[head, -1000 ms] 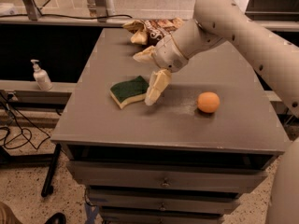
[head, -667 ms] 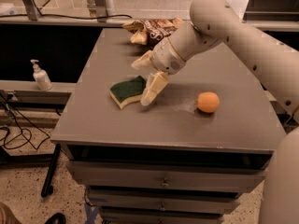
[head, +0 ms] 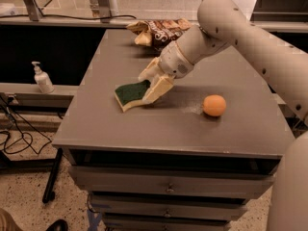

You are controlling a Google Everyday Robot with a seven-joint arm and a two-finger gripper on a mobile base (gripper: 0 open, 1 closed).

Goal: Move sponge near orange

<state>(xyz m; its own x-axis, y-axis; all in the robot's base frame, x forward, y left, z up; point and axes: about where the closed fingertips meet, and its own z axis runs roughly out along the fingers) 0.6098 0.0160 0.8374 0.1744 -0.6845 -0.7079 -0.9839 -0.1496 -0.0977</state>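
Note:
The sponge [head: 129,94], dark green on top with pale yellow foam below, lies left of the middle of the grey table [head: 144,129]. My gripper [head: 152,82] comes in from the upper right, and its two pale fingers [head: 158,88] clamp the sponge's right end. The sponge rests on the table or just above it. The orange [head: 214,105] sits on the table to the right, about one sponge-length from the gripper, untouched.
A brown and tan snack bag [head: 159,30] lies at the table's far edge, behind the arm. A soap dispenser [head: 42,78] stands on a low ledge to the left. Drawers run below the table's front edge. Cables lie on the floor at the left.
The gripper's fingers have come closer together around the sponge's right end. The sponge and orange have hardly moved.

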